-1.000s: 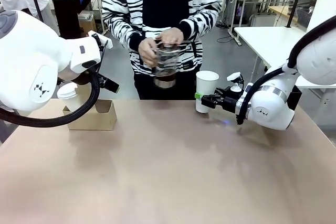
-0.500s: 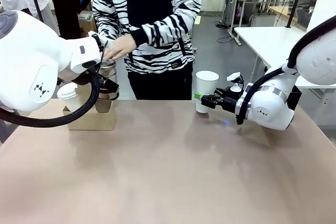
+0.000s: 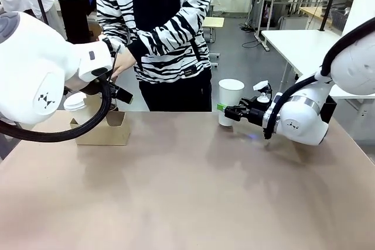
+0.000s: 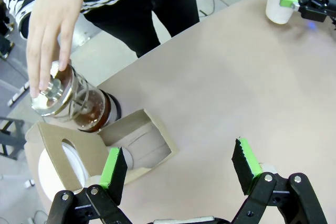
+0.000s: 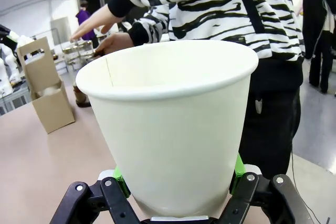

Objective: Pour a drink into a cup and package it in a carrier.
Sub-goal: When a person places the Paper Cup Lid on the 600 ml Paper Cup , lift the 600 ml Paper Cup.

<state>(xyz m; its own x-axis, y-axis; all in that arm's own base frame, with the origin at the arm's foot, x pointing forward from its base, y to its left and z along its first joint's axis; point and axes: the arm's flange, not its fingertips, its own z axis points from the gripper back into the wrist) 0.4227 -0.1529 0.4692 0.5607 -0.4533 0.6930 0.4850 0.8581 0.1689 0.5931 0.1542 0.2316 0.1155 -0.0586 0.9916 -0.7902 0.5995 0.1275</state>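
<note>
The glass jug [image 4: 79,106] with the dark drink stands on the table just behind the brown carrier [image 4: 136,142], and a person's hand [image 4: 50,30] rests on its metal lid. One carrier slot holds a lidded white cup [image 4: 55,169]; the other slot is empty. My left gripper [image 4: 179,165] hovers open above the table beside the carrier, nothing between its fingers. My right gripper [image 3: 225,109] is shut on the open white cup [image 3: 230,99], upright near the far table edge. The right wrist view looks past this cup [image 5: 168,124] to the carrier [image 5: 44,95].
The person in a striped top [image 3: 158,21] stands at the far side, leaning towards the carrier. My left arm [image 3: 41,68] hides most of the jug in the front view. Bare tabletop [image 3: 187,191] stretches between the two grippers and towards me.
The person has carried the jug from in front of their chest over to the left and set it down behind the carrier. Neither arm has moved.
</note>
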